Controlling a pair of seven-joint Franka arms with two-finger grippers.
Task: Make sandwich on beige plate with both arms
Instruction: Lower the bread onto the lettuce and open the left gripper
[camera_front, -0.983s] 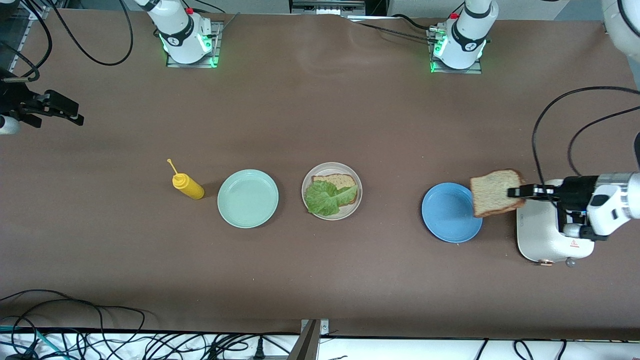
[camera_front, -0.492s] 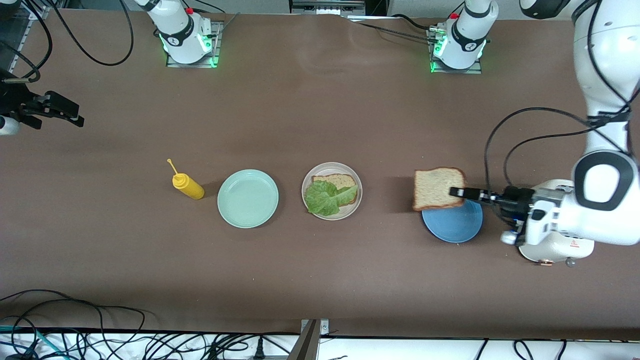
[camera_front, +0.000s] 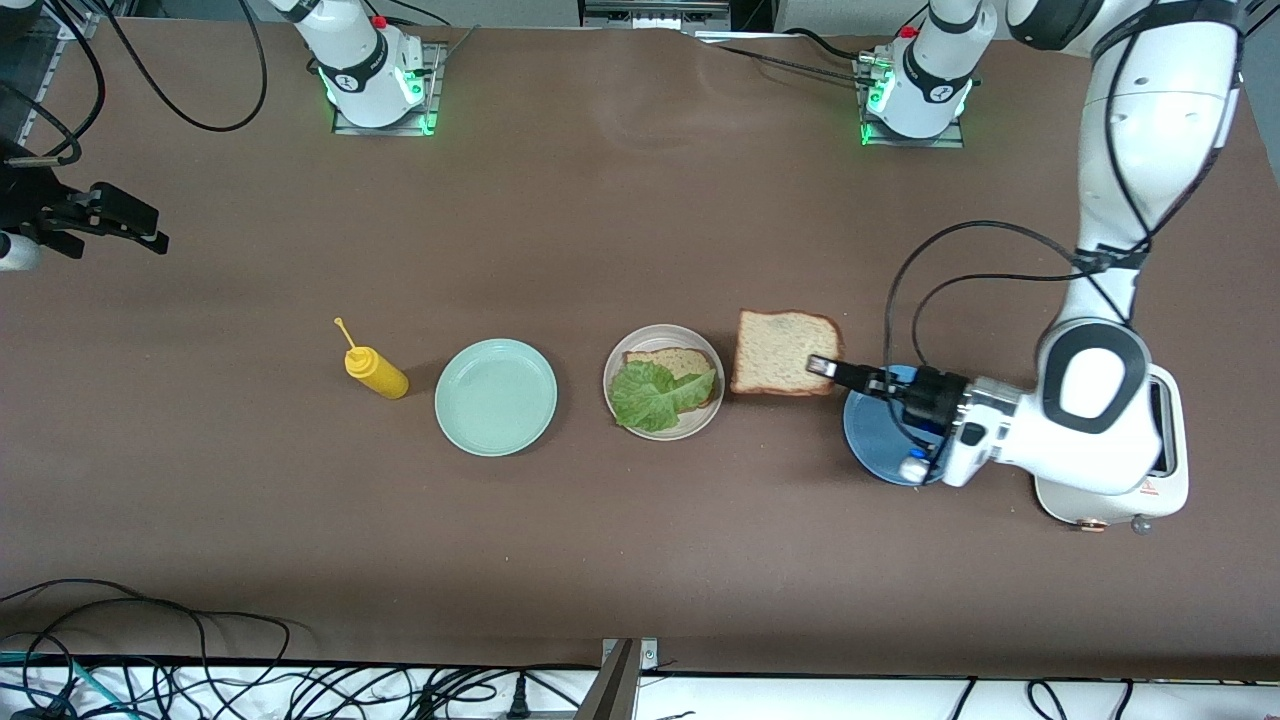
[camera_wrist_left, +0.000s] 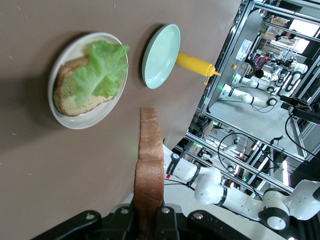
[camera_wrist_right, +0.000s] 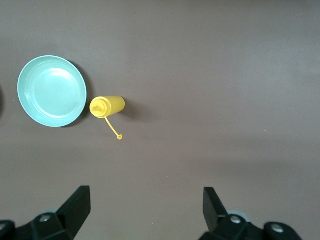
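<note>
The beige plate (camera_front: 660, 432) sits mid-table with one bread slice (camera_front: 672, 359) on it and a green lettuce leaf (camera_front: 652, 396) on top. My left gripper (camera_front: 822, 367) is shut on the edge of a second bread slice (camera_front: 782, 352), held in the air just beside the beige plate, toward the left arm's end. In the left wrist view this slice (camera_wrist_left: 149, 160) stands edge-on in the left gripper (camera_wrist_left: 149, 220), with the plate (camera_wrist_left: 85, 122) and lettuce (camera_wrist_left: 102, 70) below. My right gripper (camera_front: 150, 230) waits open and empty at the right arm's end of the table; its wrist view shows the right gripper (camera_wrist_right: 147, 205) holding nothing.
A blue plate (camera_front: 878, 440) lies under the left arm's wrist, and a white toaster (camera_front: 1165, 480) stands at the left arm's end. A mint-green plate (camera_front: 495, 397) and a tipped yellow squeeze bottle (camera_front: 376, 372) lie on the right arm's side of the beige plate.
The left arm has carried the bread slice from beside the toaster, over the blue plate, to just beside the beige plate. The right arm has not moved.
</note>
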